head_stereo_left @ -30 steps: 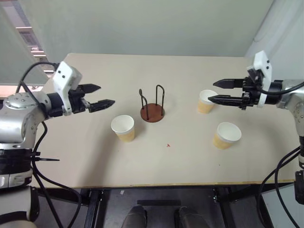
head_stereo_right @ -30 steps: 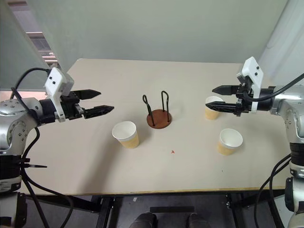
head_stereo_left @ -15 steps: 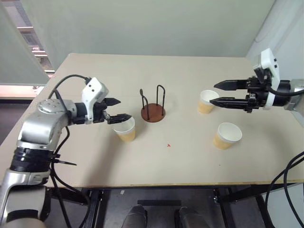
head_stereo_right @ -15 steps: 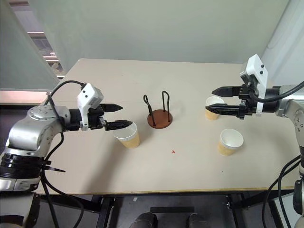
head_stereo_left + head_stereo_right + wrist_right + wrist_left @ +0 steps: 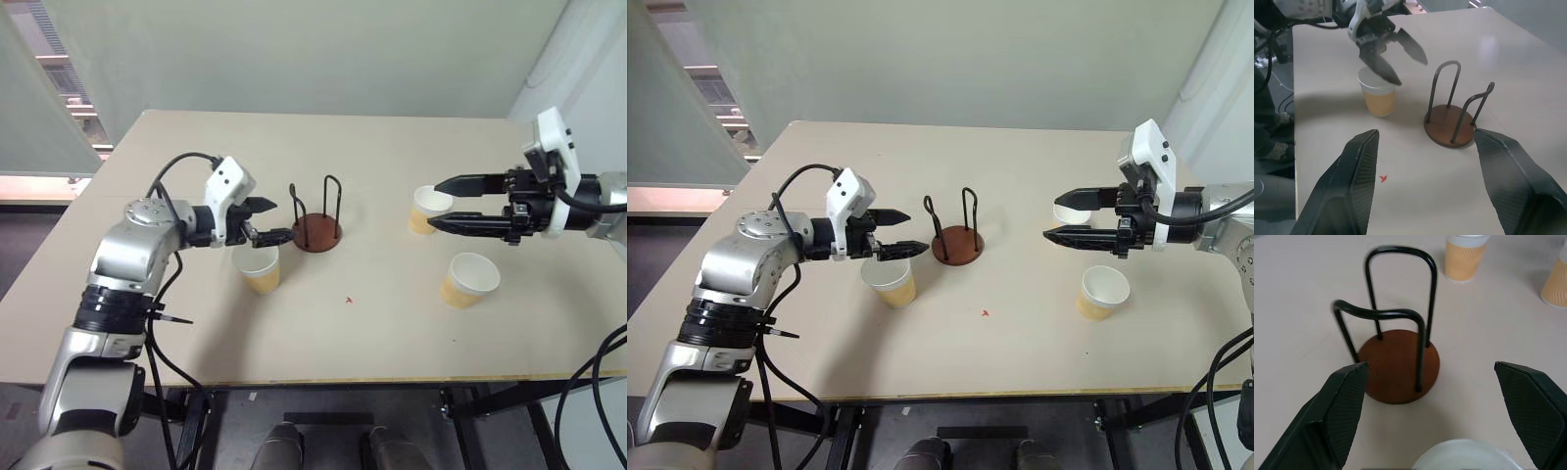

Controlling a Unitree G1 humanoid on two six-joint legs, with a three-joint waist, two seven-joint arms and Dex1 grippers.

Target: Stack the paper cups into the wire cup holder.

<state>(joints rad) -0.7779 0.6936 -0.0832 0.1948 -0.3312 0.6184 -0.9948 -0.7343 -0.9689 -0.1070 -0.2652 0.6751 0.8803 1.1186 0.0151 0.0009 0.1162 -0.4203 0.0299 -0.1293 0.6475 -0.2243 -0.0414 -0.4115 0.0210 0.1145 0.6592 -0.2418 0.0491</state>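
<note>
Centrally, on the pale beige matte tabletop (image 5: pixel 392 333), stood the wire cup holder (image 5: pixel 314 217): a small round reddish-brown disc base, smooth and flat, with two thin black wire loops rising upright from it, each bent into a narrow rounded arch. No cup sat inside it.

Three small tapered paper cups stood upright around that holder, each tan and finely ribbed outside, white inside and at the rim. The nearest cup (image 5: pixel 258 267) stood just beside the holder, on its left and toward the tabletop's front edge. The second cup (image 5: pixel 427 211) stood well to the holder's right, about level with it. The third cup (image 5: pixel 466 280) stood farther right still and closer to the front edge.

The left claw (image 5: pixel 275 221), two black wedge-shaped fingers with a fine cross-hatched grip texture, hung open and empty above the nearest cup, its tips pointing at the holder and close to its left side; whether a tip touched the wire could not be made out. In the left wrist view only a white arc of that cup's rim showed between the fingers.

The right claw (image 5: pixel 439 204), of the same black textured make, was parted and gripping nothing, aimed leftward toward the holder. Its fingers lay across the second cup, hiding part of its rim, and in the right eye view little more than the white rim showed.
</note>
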